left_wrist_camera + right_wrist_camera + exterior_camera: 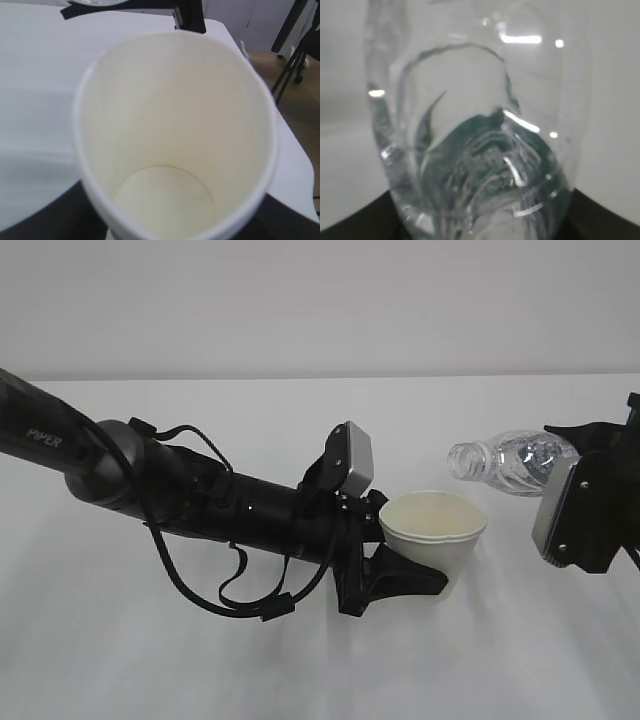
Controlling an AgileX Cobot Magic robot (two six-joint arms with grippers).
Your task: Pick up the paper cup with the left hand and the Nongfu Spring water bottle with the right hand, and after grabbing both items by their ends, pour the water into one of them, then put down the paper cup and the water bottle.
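We view the pouring stage from three cameras. Both pick-ups appear done. The left hand (400, 560), a black gripper on a thick black arm marked PIPER, has its jaws clamped on the lower wall of the small white tapered paper cup (436, 536), which it holds upright just clear of the white table (300, 670). The right hand (585, 510), a black gripper carrying a grey rectangular box, has its jaws clamped on the base end of the small clear ribbed plastic water bottle (510, 460), which lies close to horizontal.

In the exterior view the bottle's capless neck sits at about one o'clock from the cup's rolled rim, near it but not over it. No stream shows between the two.

In the left wrist view the cup's cream inside (170, 150) looks dry and its floor is bare; we cannot rule out a thin film of water. In the right wrist view the bottle (475, 150) fills the frame, and we cannot tell how much liquid it holds.

We judge that bringing the neck over the rim, pouring, and setting both items down remain.

Counts: one paper cup, one water bottle, two grippers, one table.
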